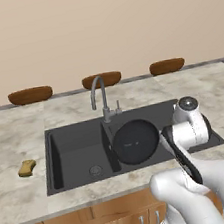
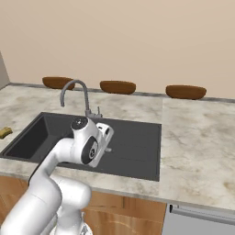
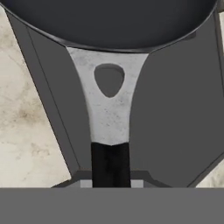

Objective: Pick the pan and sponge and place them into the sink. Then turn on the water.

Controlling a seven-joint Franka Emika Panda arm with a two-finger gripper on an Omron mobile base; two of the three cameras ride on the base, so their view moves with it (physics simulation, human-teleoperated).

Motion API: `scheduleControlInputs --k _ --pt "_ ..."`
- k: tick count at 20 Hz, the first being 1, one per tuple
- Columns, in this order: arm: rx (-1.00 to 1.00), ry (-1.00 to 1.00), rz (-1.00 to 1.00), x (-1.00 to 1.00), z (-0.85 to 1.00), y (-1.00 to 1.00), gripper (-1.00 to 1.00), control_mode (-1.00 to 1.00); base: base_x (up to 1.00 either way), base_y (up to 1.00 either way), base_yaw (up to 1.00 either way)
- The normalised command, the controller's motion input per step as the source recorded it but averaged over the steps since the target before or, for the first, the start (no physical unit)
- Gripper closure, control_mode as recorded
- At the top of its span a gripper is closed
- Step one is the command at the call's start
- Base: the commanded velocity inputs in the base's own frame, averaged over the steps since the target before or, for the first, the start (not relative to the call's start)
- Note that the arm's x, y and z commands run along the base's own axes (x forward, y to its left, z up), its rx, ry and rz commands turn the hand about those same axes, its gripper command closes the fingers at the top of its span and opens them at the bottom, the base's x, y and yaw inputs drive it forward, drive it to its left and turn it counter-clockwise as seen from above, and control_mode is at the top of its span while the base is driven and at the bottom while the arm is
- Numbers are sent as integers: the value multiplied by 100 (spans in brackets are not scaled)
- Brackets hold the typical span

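Note:
The black pan (image 1: pixel 135 141) sits over the smaller right basin of the dark grey sink (image 1: pixel 74 154), its handle pointing right toward my hand. In the hand view the pan's rim (image 3: pixel 109 26) is at the top. Its grey bracket and black handle (image 3: pixel 110 162) run straight down into my gripper (image 3: pixel 110 180), which looks shut on the handle, fingertips hidden. The yellow-tan sponge (image 1: pixel 27 168) lies on the counter left of the sink and appears again as the sponge (image 2: pixel 4 132) at the far left. The gooseneck faucet (image 1: pixel 99 93) stands behind the basins with no stream.
Three brown stool backs show behind the far edge of the marble counter. The larger left basin (image 1: pixel 80 156) holds only its drain. In the right base view my arm covers the pan, and the drainboard (image 2: pixel 137 142) lies right of it.

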Motion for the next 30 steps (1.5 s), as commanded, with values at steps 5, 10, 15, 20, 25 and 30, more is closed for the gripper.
scheduleControlInputs --k 5,10,15,20,25,30 --pt "0 19 -3 17 21 100 100 -100 0 0 0" --pt "0 18 -20 20 34 100 100 -100 0 0 0" --pt "1 16 -32 10 23 100 100 -100 0 0 0" --pt "0 14 -45 21 0 100 100 -100 0 0 0" --pt "0 13 -45 15 0 99 100 -100 0 0 0" --pt "3 11 -37 3 -6 88 100 -100 0 0 0"
